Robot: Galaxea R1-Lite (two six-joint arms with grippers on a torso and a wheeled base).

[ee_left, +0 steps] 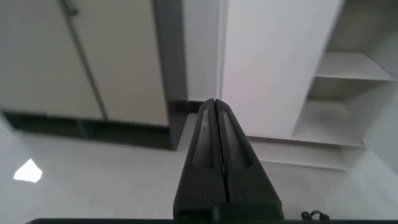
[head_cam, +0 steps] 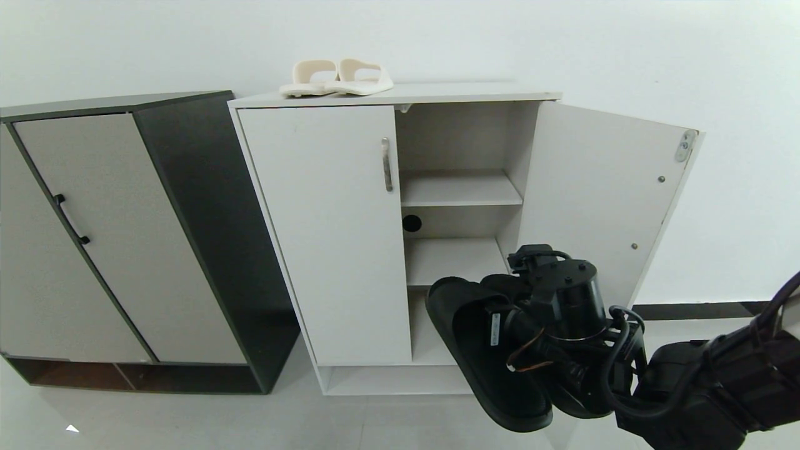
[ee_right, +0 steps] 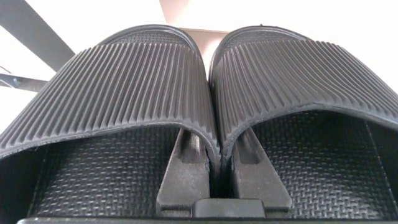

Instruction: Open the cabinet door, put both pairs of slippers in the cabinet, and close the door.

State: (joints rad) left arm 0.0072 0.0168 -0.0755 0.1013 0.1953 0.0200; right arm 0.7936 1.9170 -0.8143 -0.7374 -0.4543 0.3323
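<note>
A bare room arranged like a home entryway: a white cabinet (head_cam: 325, 250) and a grey cabinet (head_cam: 125, 250) (pale slippers (head_cam: 337, 80) atop the white one) against a plain white wall (head_cam: 625, 50).

The left gripper (ee_left: 215, 104), fingers pressed together, is hanging over the floor (ee_left: 93, 171) before the white cabinet (ee_left: 273, 62).

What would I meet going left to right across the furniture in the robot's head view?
Dark grey cabinet → white cabinet's closed door → metal handle → open shelves → open door, swung out to the right.
</note>
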